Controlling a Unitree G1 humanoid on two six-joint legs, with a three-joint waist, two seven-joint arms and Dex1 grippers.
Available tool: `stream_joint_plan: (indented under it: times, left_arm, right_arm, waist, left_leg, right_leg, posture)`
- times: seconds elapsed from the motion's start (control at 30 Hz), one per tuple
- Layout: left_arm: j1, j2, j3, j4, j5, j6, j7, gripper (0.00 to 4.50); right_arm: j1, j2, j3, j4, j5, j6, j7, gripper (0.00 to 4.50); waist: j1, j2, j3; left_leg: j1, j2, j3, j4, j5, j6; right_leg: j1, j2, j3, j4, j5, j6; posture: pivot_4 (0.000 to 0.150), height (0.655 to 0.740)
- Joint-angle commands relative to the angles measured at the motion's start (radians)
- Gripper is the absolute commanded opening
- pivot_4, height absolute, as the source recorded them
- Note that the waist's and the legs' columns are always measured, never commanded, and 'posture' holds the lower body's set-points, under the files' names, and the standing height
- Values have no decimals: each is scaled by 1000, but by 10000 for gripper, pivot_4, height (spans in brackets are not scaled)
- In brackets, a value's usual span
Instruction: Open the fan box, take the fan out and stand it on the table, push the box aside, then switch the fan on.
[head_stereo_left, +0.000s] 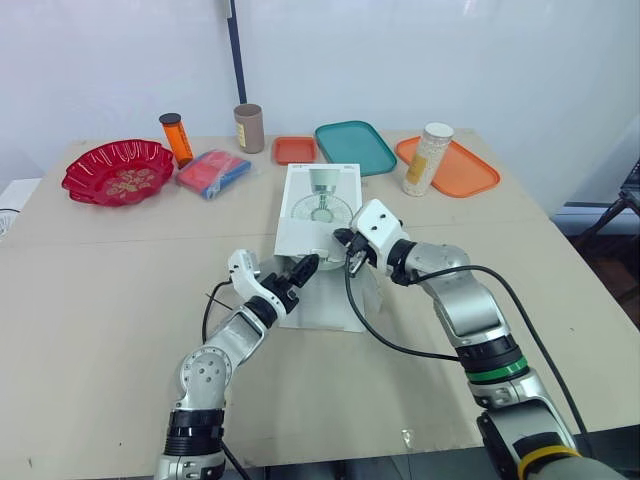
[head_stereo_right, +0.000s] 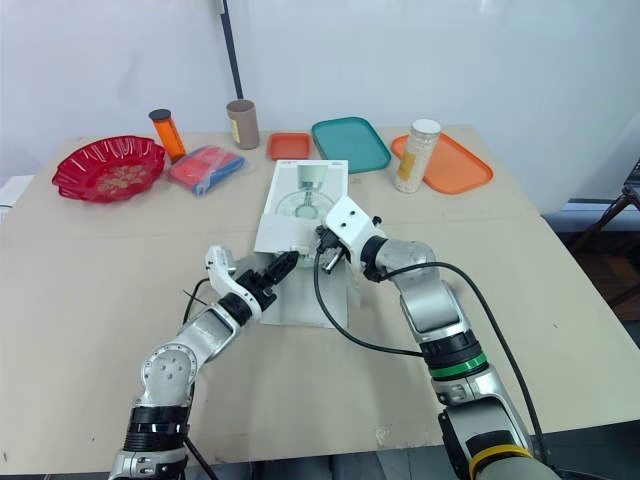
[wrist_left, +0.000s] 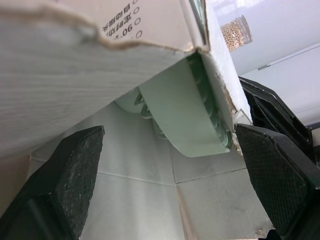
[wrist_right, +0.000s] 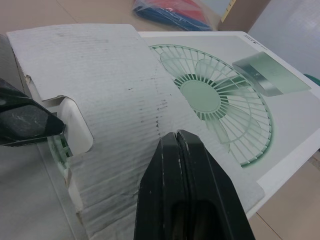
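Elbow bent, the left arm reaches forward to the near end of the white cardboard fan box (head_stereo_left: 318, 205), its forearm slanting in from the box's near-left side. The left tool (head_stereo_left: 303, 269) sits at the box's open near end with its black fingers (wrist_left: 75, 172) spread apart, one on each side of the opening, gripping nothing.

The right arm comes in from the box's near-right side, elbow bent and wrist turned inward. The right tool (head_stereo_left: 347, 245) is at the opened corrugated end flap (wrist_right: 110, 100), its two fingers (wrist_right: 185, 190) pressed together with nothing between them. Whether they touch the flap I cannot tell.

The box lies flat on the pale wooden surface (head_stereo_left: 100, 300), its top face printed with a green fan drawing. Inside the open end lies the pale green plastic fan (wrist_left: 185, 107). Small print on the box's side includes "90"; the rest is unreadable.
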Motion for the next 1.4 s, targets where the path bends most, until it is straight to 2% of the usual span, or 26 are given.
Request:
stream_joint_plan:
  times: [0.03,0.87,1.0,1.17,1.37,1.4]
  left_arm:
    - [26,-50,-6,-16,-1,-3,3,44199]
    - [-9,-176,-18,61,-135,-66,76,44199]
    - [-11,-191,-18,78,-168,-75,85,33331]
    - [-7,-202,-24,93,-240,-72,100,33331]
    - [-9,-190,-39,95,-256,-81,101,33331]
    - [-9,-188,-41,95,-259,-80,100,30658]
  right_arm:
    - [21,11,54,25,-2,24,28,0]
    - [32,4,62,-3,-11,34,39,0]
    - [28,4,62,-2,-11,36,40,0]
    - [26,4,62,-3,-11,39,40,0]
    - [23,5,64,-1,-11,39,41,0]
    - [22,5,64,0,-11,39,41,0]
  waist:
    - [0,0,0]
    - [2,2,-1]
    - [3,2,-1]
    - [6,3,-2]
    - [8,4,-3]
    - [8,4,-3]
  left_leg:
    - [0,0,0,0,0,0]
    - [0,0,0,0,0,0]
    - [0,0,-1,0,0,0]
    - [0,0,-1,0,0,0]
    - [0,-1,-1,0,0,0]
    - [0,-1,-1,0,0,0]
  right_leg:
    - [0,0,0,0,0,0]
    - [0,0,0,0,0,0]
    - [1,0,0,0,0,0]
    - [1,0,0,0,0,0]
    - [1,0,0,0,0,1]
    - [1,0,0,0,0,1]
  posture:
    - [1500,7400]
    - [1500,7400]
    - [1500,7400]
    - [1500,7400]
    - [1500,7400]
    - [1500,7400]
